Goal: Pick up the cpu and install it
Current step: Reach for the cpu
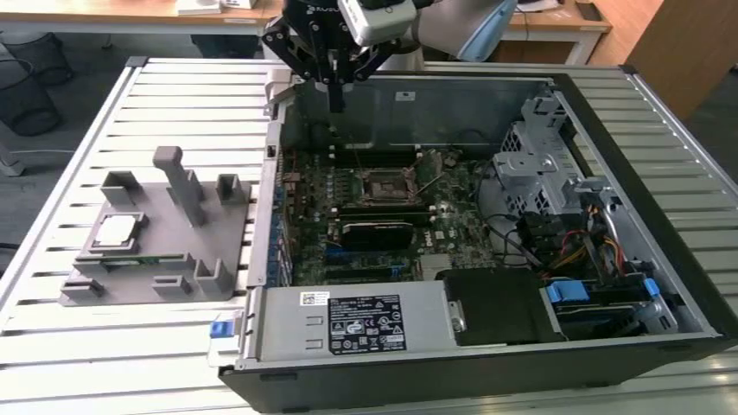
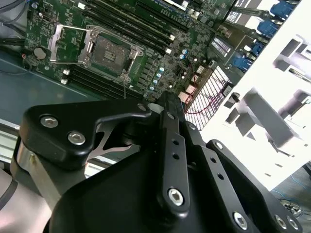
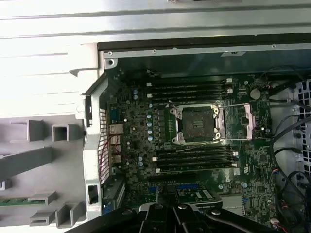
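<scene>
Slats of pale ribbed metal form the counter point(image 1: 173, 95), which carries a matte grey plastic fixture point(image 1: 213, 259) with blocky upright posts and, on the exterior view's right of it, an open black computer case point(image 1: 461, 380) lying flat. The cpu point(image 1: 116, 230), a small flat square with a silvery-white top and a thin pale edge, lies on the fixture's base. In the case, the green motherboard point(image 1: 306, 186) shows a dark square socket point(image 1: 381, 186), its metal frame swung open. The black tool point(image 1: 335, 105) hangs over the case's far wall, its fingers drawn together into one thin tip, gripping nothing, well apart from the cpu.
</scene>
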Robot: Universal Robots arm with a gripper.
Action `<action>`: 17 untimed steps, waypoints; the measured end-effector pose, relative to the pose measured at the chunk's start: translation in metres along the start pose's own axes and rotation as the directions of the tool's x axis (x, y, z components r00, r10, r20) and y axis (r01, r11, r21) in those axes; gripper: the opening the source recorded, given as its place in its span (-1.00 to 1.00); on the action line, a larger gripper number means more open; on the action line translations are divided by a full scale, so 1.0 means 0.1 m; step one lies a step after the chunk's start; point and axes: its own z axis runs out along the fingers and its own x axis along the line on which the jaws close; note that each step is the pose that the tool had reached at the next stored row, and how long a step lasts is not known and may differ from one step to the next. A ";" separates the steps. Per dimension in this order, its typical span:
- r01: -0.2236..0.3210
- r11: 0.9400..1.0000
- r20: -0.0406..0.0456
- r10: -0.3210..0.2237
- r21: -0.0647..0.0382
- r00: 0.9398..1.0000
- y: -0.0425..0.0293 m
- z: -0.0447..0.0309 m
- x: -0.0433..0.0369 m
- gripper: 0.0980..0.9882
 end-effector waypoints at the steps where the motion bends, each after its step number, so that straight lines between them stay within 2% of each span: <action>1: 0.000 1.000 0.000 0.000 0.000 1.000 -0.001 0.000 0.010 -0.98; 17: 0.000 1.000 0.000 0.000 0.000 1.000 -0.011 -0.002 0.149 -0.98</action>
